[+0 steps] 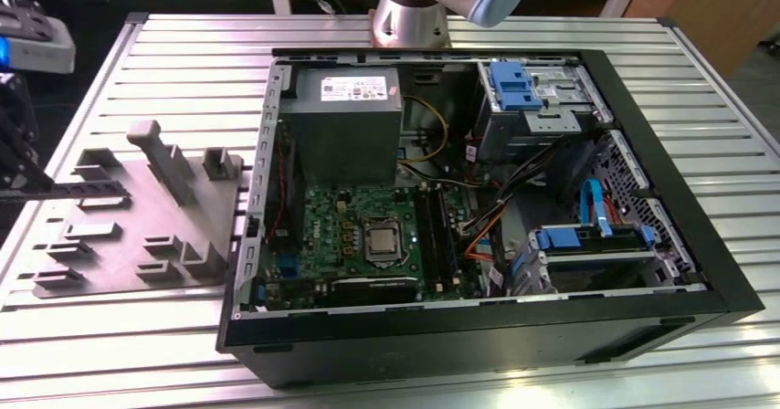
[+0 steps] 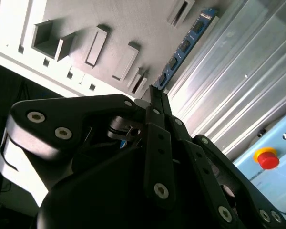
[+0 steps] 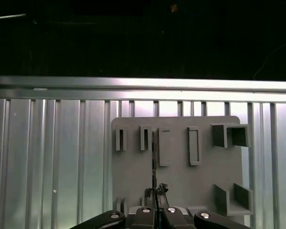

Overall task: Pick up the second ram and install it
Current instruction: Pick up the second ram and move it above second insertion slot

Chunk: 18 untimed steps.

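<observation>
The second ram [image 2: 186, 43] is a thin blue board with black chips, and my gripper [image 2: 156, 90] is shut on one end of it. In the first wrist view the ram [image 3: 154, 157] shows edge-on as a dark line reaching out from the gripper [image 3: 156, 192] over the grey fixture tray [image 3: 181, 186]. At the exterior view's left edge, the gripper [image 1: 15, 188] holds the ram [image 1: 79, 190] level just above the tray [image 1: 122, 235]. The motherboard [image 1: 353, 217] lies in the open computer case, with its black memory slots [image 1: 437, 235] beside the processor [image 1: 383, 240].
The open black case [image 1: 682, 272] stands on a ribbed metal table [image 1: 183, 53], to the right of the tray. Inside are a grey power supply [image 1: 347, 108], blue drive brackets [image 1: 512, 85] and loose cables. A red stop button [image 2: 268, 157] sits beyond the table.
</observation>
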### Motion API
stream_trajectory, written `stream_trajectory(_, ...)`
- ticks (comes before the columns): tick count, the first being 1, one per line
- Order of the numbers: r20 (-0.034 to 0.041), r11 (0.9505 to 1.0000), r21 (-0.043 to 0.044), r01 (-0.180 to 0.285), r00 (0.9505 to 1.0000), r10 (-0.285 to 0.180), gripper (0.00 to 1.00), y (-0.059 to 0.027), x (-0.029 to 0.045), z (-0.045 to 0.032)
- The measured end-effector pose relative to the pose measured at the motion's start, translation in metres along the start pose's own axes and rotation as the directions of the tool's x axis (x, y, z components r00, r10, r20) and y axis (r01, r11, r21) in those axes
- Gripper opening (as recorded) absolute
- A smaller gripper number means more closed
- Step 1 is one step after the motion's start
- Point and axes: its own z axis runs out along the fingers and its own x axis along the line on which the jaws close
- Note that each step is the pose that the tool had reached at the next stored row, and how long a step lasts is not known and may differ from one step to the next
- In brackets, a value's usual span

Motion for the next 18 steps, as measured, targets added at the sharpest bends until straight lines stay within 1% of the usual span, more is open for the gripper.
stream_trajectory(13,-0.0001,1.0,0.0011,0.0,1.0,0.0,0.12,0.003,-0.0027,-0.0584)
stream_trajectory(18,-0.0001,1.0,0.0012,0.0,1.0,0.0,0.12,0.0039,-0.0035,-0.076)
